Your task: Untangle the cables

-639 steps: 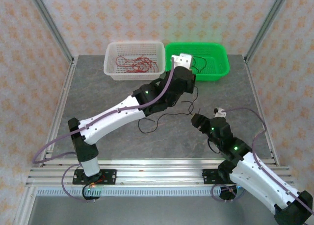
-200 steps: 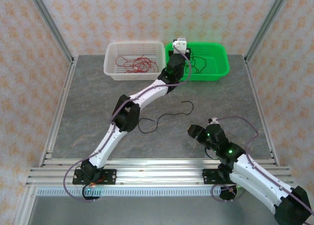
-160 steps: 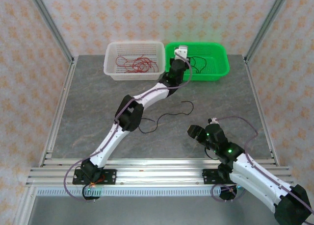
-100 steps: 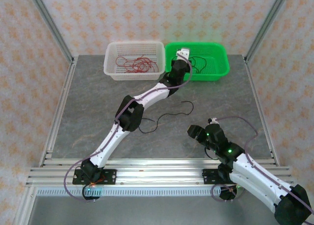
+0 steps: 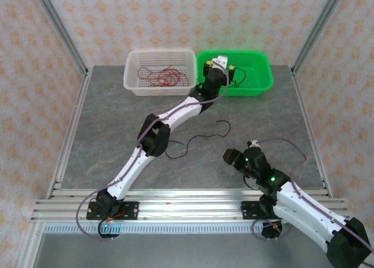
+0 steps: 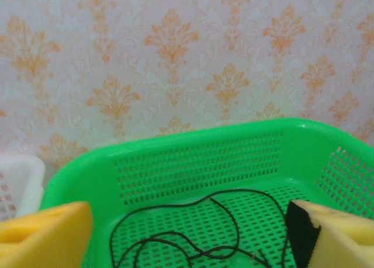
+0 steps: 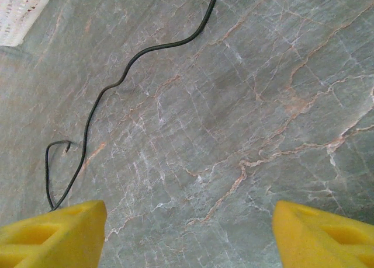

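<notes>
Evidently the work is at a drop-off. The left end effector [image 6: 190, 227] hangs over the near-left part of the green basket [image 5: 266, 61] with its yellow pads wide apart and nothing between them. A thin black cable [image 6: 169, 207] lies in loose loops on the basket floor just beneath, so I judge this deposit to be done.

The sorting goes by colour. The green basket holds black cable only, though I cannot tell whether that is one strand or more. The white basket [image 5: 131, 81], touching the green one on its left side, holds a small heap of red cables [image 5: 160, 76].

One more black cable [image 7: 140, 52] lies on the tabletop [image 5: 117, 116], well short of the green basket on the robot's side. It is a single wavy strand with a small curl at its left end, crossed by nothing else. The right end effector [image 7: 190, 233] hovers low over the tabletop near that strand's right-hand part, pads apart and empty.

The next move, as I read it, is to take this last strand. The pads must close squarely on a very thin wire lying flat on stone — then carry it to the green basket. A shallow pinch could let it slip, and a trailing end might catch on the basket rim.
</notes>
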